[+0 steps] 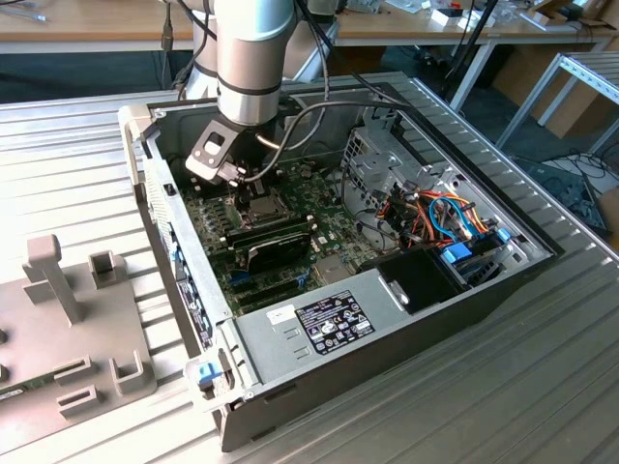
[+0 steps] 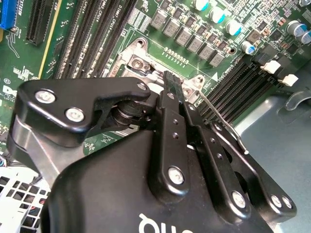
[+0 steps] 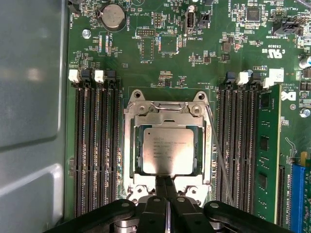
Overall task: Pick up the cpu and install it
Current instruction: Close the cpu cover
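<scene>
Silver cpu (image 3: 167,150) seated in socket frame (image 3: 130,145) inside case (image 1: 387,362); gripper (image 3: 166,182) closed, empty, at frame edge.

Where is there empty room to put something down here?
The ribbed table is bare in front of the computer case and at the exterior view's right. Inside the case is crowded: motherboard, cables, gripper. A grey fixture sits at the exterior view's left.

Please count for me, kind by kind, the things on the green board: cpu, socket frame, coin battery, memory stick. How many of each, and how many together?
cpu: 1
socket frame: 1
coin battery: 1
memory stick: 1
Total: 4
</scene>
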You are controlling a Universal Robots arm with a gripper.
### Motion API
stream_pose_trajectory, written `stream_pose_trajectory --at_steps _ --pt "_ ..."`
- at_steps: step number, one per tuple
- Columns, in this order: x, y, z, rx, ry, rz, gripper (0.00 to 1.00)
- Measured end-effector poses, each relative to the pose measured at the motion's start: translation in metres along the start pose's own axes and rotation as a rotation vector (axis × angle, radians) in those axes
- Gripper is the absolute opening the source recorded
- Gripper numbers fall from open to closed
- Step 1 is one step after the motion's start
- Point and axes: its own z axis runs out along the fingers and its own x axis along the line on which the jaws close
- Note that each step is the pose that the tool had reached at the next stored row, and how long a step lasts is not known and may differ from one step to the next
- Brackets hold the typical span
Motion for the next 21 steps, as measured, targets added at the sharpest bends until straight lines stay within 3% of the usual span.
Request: stream_pose_trajectory --at_steps 21 --pt "0.0000 -0.0001 0.0031 0.0000 0.0000 0.000 0.11"
